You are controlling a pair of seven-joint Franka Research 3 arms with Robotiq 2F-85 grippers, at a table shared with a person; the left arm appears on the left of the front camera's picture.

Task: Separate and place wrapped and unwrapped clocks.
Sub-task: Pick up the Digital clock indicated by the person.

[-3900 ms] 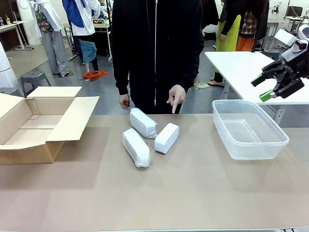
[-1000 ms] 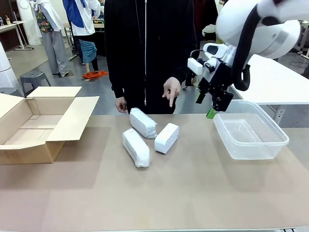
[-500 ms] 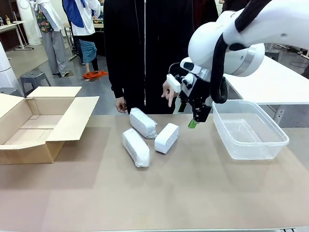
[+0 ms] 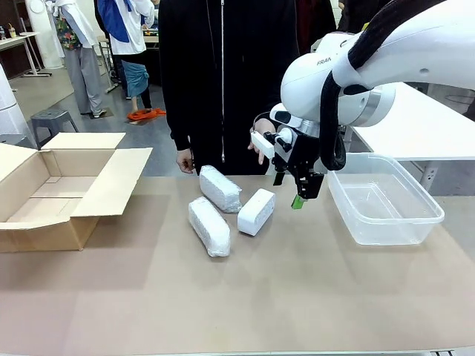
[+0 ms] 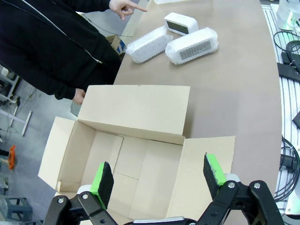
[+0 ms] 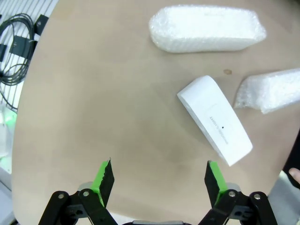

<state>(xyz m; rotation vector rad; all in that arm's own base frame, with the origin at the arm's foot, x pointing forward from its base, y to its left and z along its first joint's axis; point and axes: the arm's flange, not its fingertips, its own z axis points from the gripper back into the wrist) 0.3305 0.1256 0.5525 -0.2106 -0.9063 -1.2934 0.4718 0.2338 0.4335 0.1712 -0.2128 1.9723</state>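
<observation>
Three clocks lie mid-table in front of the person. The unwrapped clock [image 4: 256, 211], a bare white block, sits beside two bubble-wrapped clocks [image 4: 220, 188] [image 4: 209, 225]. My right gripper [image 4: 291, 191] hangs open just right of and above the bare clock, touching nothing. Its wrist view has the bare clock [image 6: 215, 119] ahead of the open fingers [image 6: 104, 176], with wrapped clocks [image 6: 206, 28] [image 6: 269, 89] beyond. My left gripper [image 5: 157, 178] is open over the cardboard box [image 5: 136, 154], with the clocks [image 5: 181, 23] [image 5: 149, 44] [image 5: 192, 46] far off.
An open brown cardboard box [image 4: 59, 189] stands at the table's left. A clear plastic tub [image 4: 384, 196] stands at the right, close behind my right arm. The person's hand [image 4: 260, 144] points down at the clocks from the far edge.
My right arm has swung left from above the tub and come down beside the bare clock. The clocks, box and tub have stayed put.
</observation>
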